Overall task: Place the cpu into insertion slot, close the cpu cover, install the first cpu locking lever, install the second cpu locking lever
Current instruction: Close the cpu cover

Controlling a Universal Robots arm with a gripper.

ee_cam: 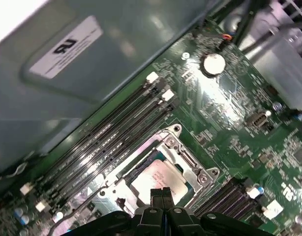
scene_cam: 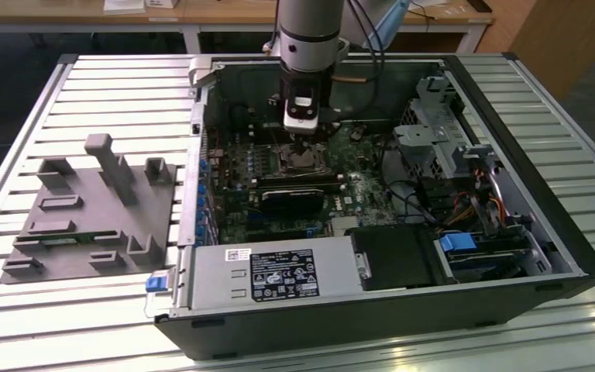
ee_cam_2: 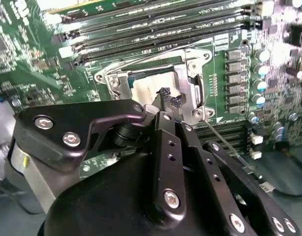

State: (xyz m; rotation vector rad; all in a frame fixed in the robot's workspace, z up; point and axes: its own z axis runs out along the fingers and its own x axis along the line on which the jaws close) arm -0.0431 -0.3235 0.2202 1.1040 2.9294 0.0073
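— Hovering where, that pincer (ee_cam: 161,192)?
— Just over the cpu (ee_cam: 157,178), fingers pressed together, gripping nothing.
— And the chip?
— Seated in the insertion slot (ee_cam: 134,164), cpu cover (ee_cam: 193,164) down around it, between memory slots (ee_cam: 106,142), well inside the green board's (ee_cam: 225,113) edges.

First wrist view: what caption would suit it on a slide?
The gripper, fingers together, hangs over the silvery cpu seated in the insertion slot of the green circuit board.

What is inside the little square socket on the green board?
The cpu, silvery top showing, lies in the insertion slot. The gripper hangs over one edge, hiding it; whatever is beneath the cpu is covered.
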